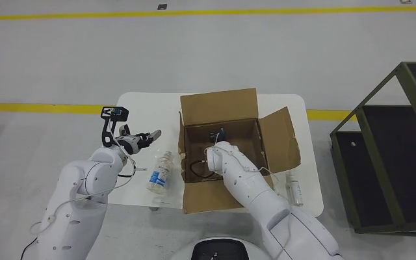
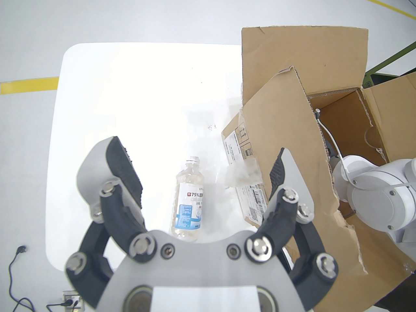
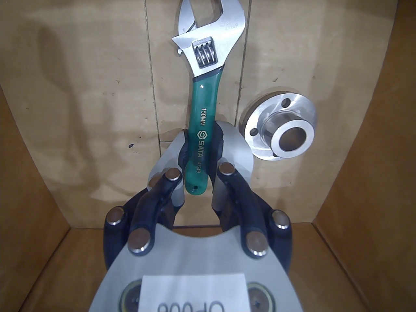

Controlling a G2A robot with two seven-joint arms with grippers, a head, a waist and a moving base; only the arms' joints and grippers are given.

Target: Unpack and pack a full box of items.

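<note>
1. The box [image 1: 221, 149], of brown corrugated cardboard with its flaps folded outward, is set on the white bench [image 2: 130, 98] and is taken as the reference for all places below.
2. The right end effector [image 3: 202, 146] is found inside the box, pinched on the wrench [image 3: 208, 66]. The wrench is gripped near the butt of its glossy green handle by black padded fingers [image 3: 183, 150].
3. The wrench's long axis is seen to run straight out from the right end effector toward the box floor, with the bare steel head farthest away. Whether the head touches the floor cannot be told.
4. A metal flange [image 3: 281, 124], round and machined with a raised hub and bolt holes, is laid on the box floor just beside the handle and apart from it.
5. The coming move is judged to turn on that alignment. As tool and end effector share one line, travel along it should keep the head off the box walls and the flange.
6. The left end effector [image 2: 198, 157] is held outside the box, over the bench on the box's left side. It is spread wide and empty, and its ribbed black pads [image 2: 122, 160] are exposed.
7. A clear plastic bottle [image 2: 190, 202] is laid on its side just outside the box's left wall, its long axis roughly along that wall and its cap turned away from the left end effector. The left arm is judged the nearer to it.
</note>
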